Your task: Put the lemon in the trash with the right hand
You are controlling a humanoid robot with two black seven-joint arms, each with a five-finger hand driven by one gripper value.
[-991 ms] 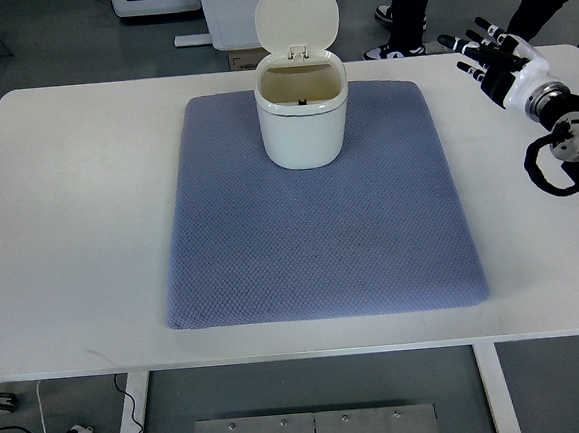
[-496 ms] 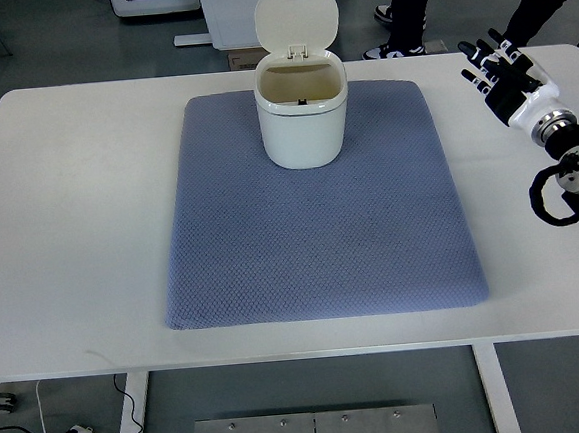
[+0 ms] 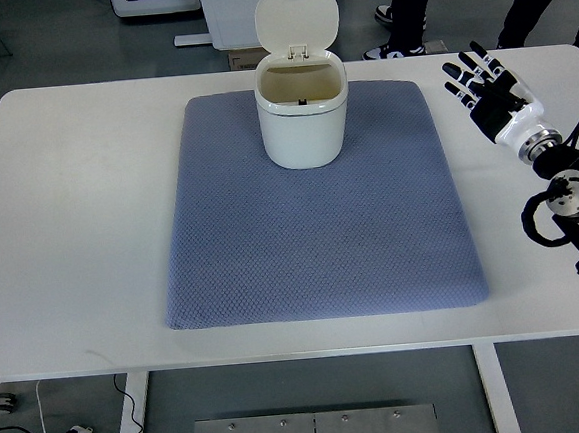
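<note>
Top view: your right hand [image 3: 487,91], fingers spread and holding nothing, hovers near the table's [image 3: 79,213] far right corner, having shifted slightly inward since a second ago. The trash bin [image 3: 302,115], lid up, stands at the blue mat's [image 3: 321,234] far edge. No lemon is visible; judge it already binned or hidden.

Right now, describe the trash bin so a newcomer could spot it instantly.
On the white table lies a blue mat. The bin stands at the middle of the mat's far edge. It is the only thing on the mat: a small white tub with its lid flipped up.
</note>
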